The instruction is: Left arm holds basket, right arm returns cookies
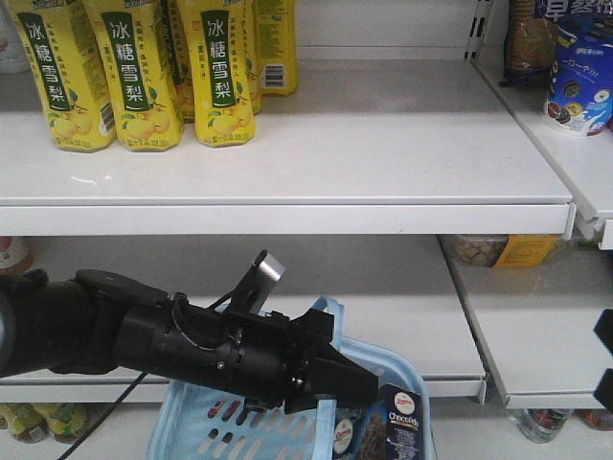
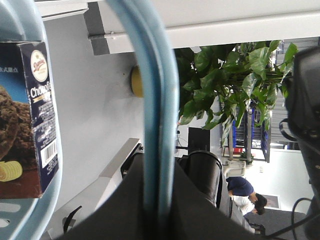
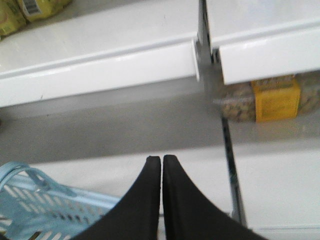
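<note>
The light blue basket (image 1: 230, 426) hangs at the bottom of the front view, below the lower shelf. My left gripper (image 1: 330, 369) is shut on the basket's blue handle (image 2: 157, 90), which runs up between the jaws in the left wrist view. The dark cookies carton (image 1: 391, 426) stands inside the basket at its right end; it also appears at the left as the cookies carton (image 2: 27, 115) behind the basket wall. My right gripper (image 3: 161, 159) is shut with nothing in it, in front of the lower shelf, above and to the right of the basket's rim (image 3: 35, 205).
Yellow drink cartons (image 1: 134, 72) line the upper shelf (image 1: 287, 216) at the left. A blue round tub (image 1: 579, 81) stands on the right-hand shelf. A yellow-labelled snack pack (image 3: 272, 97) lies on the lower right shelf. A steel upright (image 3: 231, 165) divides the shelf bays.
</note>
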### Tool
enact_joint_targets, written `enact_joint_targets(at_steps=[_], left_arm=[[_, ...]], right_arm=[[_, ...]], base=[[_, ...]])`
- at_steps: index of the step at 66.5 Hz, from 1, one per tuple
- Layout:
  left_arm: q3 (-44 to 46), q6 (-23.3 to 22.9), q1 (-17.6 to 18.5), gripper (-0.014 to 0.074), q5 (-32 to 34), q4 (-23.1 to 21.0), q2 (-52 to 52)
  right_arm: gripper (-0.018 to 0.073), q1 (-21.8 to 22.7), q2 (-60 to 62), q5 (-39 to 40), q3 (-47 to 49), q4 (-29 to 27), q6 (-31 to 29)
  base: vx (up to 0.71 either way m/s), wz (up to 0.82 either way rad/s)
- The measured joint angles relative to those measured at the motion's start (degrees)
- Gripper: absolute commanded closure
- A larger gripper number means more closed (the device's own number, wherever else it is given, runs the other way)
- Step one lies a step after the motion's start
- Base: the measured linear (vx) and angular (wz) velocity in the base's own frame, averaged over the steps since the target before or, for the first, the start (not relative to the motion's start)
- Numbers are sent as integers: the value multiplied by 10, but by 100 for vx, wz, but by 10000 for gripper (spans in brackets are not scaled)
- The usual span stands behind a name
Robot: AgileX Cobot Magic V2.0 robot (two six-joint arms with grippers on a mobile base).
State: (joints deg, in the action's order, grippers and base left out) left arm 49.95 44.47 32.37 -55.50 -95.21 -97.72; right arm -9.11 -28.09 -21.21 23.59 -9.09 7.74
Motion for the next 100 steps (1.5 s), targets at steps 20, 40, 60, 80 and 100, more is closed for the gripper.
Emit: enact_joint_targets(at_steps=[20,40,60,80,100], left_arm=[[0,0,0,603,0,0,0],[0,0,0,603,0,0,0],[0,0,0,603,0,0,0],[0,0,0,603,0,0,0],[0,0,0,603,0,0,0]], right_arm=[[568,0,-119,-56,0,-98,0],[540,0,-142,-69,0,-91,-2],[397,0,-142,-98,10,-88,-25],[246,0,-145,-150,51,-101,-28],[232,-1,-220,-176,52,-181,-85]], base=[[0,0],[0,0],[0,0],[0,0],[0,0]])
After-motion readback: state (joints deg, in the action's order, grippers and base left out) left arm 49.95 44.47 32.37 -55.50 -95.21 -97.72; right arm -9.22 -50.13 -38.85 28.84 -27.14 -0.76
